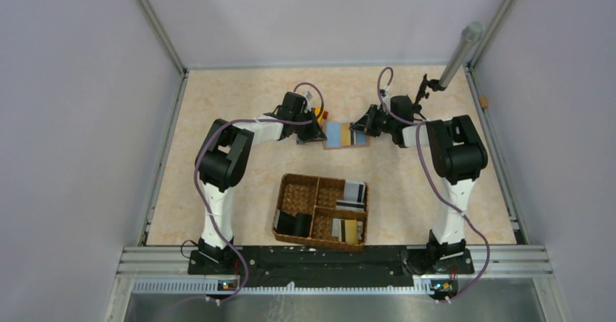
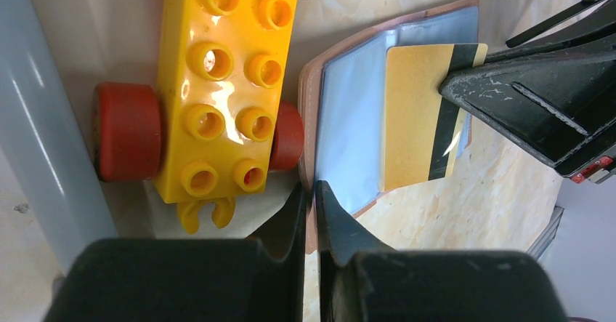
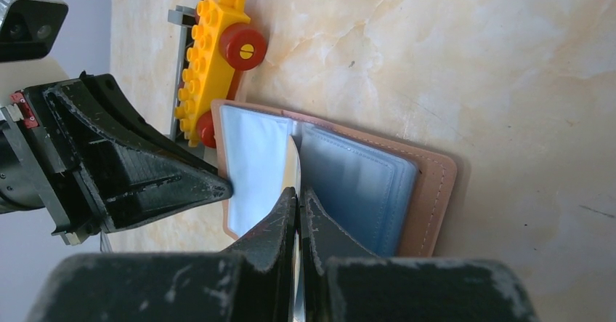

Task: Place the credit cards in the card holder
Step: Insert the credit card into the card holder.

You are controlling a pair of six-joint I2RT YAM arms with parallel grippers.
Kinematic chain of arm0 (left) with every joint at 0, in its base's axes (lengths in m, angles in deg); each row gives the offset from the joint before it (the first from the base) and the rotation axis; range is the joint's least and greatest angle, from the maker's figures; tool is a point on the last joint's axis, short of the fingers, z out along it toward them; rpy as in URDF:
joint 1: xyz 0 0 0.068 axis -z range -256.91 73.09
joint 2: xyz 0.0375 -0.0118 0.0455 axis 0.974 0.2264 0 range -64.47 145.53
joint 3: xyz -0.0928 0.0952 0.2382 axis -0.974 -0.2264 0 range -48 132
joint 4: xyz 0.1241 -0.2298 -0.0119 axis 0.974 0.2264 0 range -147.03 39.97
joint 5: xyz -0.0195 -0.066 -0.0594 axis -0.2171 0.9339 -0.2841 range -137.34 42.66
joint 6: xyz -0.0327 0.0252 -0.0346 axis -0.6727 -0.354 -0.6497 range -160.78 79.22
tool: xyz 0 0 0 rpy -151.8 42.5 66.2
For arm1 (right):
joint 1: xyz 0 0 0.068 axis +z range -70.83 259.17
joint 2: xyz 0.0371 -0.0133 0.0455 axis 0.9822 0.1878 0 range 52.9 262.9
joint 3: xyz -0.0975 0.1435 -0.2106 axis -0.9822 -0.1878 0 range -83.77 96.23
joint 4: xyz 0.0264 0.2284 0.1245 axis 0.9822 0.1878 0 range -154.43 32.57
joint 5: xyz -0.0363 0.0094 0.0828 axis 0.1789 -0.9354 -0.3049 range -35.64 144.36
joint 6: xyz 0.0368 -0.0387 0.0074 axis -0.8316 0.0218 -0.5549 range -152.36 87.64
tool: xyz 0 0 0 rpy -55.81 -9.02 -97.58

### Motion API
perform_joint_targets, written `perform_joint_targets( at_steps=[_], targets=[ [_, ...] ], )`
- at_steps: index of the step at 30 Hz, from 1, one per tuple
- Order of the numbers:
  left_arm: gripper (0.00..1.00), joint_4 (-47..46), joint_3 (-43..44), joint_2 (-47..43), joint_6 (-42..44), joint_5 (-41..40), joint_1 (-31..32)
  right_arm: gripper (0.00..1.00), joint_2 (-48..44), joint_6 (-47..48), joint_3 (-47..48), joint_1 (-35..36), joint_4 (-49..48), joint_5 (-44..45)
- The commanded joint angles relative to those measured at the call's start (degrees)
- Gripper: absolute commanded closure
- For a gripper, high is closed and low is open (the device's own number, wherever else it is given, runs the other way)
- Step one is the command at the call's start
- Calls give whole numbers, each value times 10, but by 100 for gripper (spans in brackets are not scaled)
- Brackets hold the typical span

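Several thin plastic credit cards [image 1: 352,191], grey and white with black stripes and one gold, lie in the right-hand compartments of a brown woven compartment basket [image 1: 280,209]. The basket sits at the lower centre of the top view, just above the arm bases. Black blocky objects [image 1: 292,224] fill its lower-left compartment.

Higher up, at the middle of that view, the small brown leather-like card holder [image 2: 349,118] lies open and flat on the beige marbled tabletop [image 1: 232,104], its light blue plastic sleeves facing up. It is well apart from the basket.

The left gripper [image 2: 309,190] comes in from the left. Its jaws are narrow and pinched on the holder's brown left edge. The right gripper [image 3: 298,195] comes in from the right and is clamped tight on a gold credit card with a black stripe [image 2: 414,111]. That card lies over the light blue sleeves, partly overlapping them; whether its end is inside a pocket cannot be told.

Just beside the holder's left edge, touching it or nearly so, stands a yellow studded toy brick car with red wheels [image 2: 225,82]. At the upper right of the top view, a grey round post [image 1: 459,57] rises from the table's far corner.
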Motion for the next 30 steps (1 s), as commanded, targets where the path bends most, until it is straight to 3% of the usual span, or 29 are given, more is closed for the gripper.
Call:
perform_joint_targets(
  at_steps=[1, 30],
  targets=[
    [94, -7, 15, 5, 5, 11, 2, 100, 17, 7, -7, 11, -5, -7],
    [94, -42, 10, 7, -2, 42, 2, 98, 57, 1, 43, 41, 32, 9]
  ],
)
